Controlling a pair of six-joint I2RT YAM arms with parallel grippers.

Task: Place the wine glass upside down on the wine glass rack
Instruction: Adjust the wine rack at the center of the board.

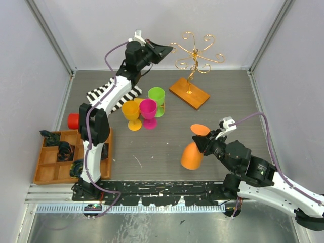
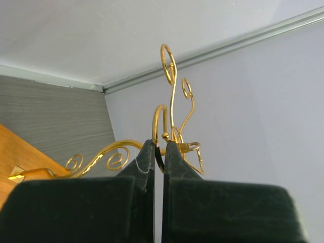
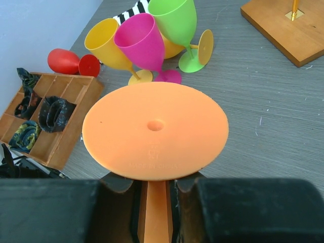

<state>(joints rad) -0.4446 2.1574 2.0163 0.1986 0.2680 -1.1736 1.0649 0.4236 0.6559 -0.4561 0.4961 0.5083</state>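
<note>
The orange wine glass (image 1: pixel 192 154) hangs tilted over the near middle of the table, with its foot (image 1: pixel 201 129) toward the rack. My right gripper (image 1: pixel 203 142) is shut on its stem. In the right wrist view the round foot (image 3: pixel 154 126) fills the middle, and the stem (image 3: pixel 156 212) sits between the fingers of the right gripper (image 3: pixel 156 185). The wine glass rack (image 1: pixel 195 53), gold wire on a wooden base (image 1: pixel 189 93), stands at the far side. My left gripper (image 1: pixel 167 50) is at its top left, jaws shut on a curled wire arm (image 2: pixel 159 121), as the left gripper (image 2: pixel 160 148) shows.
Yellow (image 1: pixel 132 114), pink (image 1: pixel 148 112) and green (image 1: pixel 157 98) glasses stand together left of centre by a striped cloth (image 1: pixel 114 93). A red glass (image 1: pixel 75 120) lies at the left. A compartmented wooden tray (image 1: pixel 45 174) with dark items sits near left.
</note>
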